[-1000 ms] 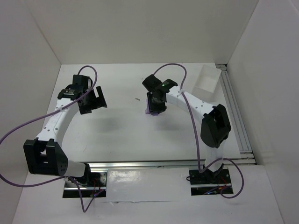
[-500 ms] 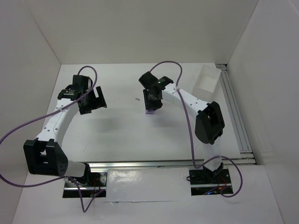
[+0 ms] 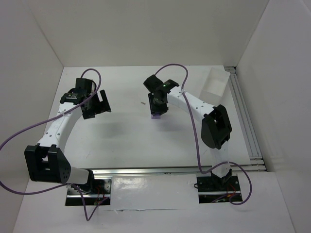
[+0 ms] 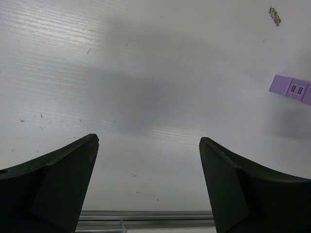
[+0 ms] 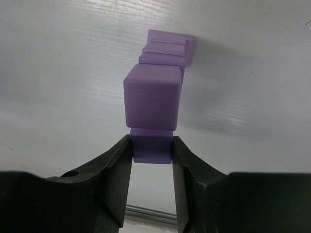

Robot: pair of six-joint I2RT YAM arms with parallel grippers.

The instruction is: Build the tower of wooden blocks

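Jaws of the right gripper [image 5: 152,143] clench 1 lilac cube [image 5: 151,151] just beside the tower [image 5: 154,94]. The left gripper [image 4: 148,145] hangs released over the table [image 4: 146,58], its jaws wide apart.

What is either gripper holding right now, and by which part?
The right gripper clamps one lilac cube by its two opposite side faces. The left gripper is open and holds nothing.

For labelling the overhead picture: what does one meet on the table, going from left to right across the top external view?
left gripper → dark speck → right gripper, shut on a lilac block → white tray → metal rails
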